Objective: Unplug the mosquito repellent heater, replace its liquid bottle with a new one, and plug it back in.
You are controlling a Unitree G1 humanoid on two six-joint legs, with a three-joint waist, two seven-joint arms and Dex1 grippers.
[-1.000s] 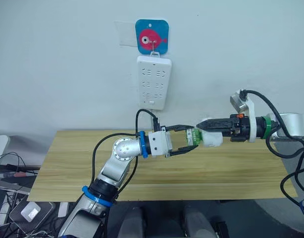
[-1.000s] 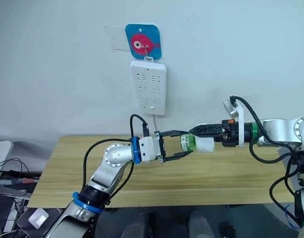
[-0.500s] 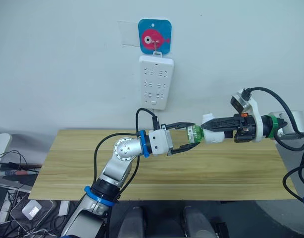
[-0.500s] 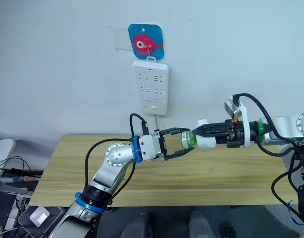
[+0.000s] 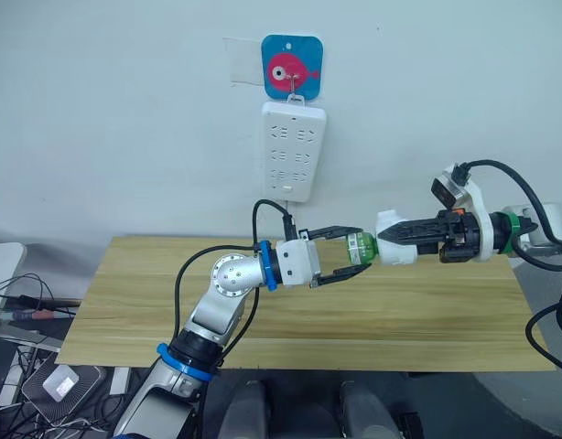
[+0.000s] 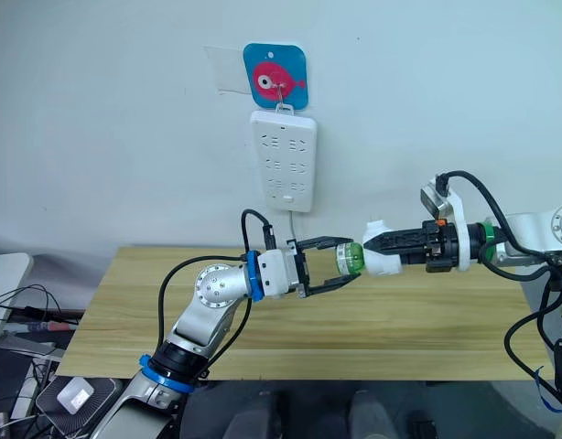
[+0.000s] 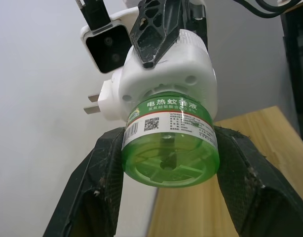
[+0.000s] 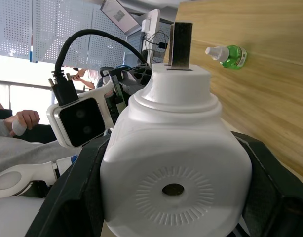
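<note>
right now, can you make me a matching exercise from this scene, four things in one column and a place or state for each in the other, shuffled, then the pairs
Things
1. mosquito repellent heater
2. green liquid bottle
3. power strip
4. spare green bottle

Places or states
A. hanging on the wall from a hook
B. standing upright on the wooden table
C. held in the right claw, prongs free
D. between the fingers of the left claw, still joined to the heater

Pairs: 1-C, 2-D, 3-A, 4-B
</note>
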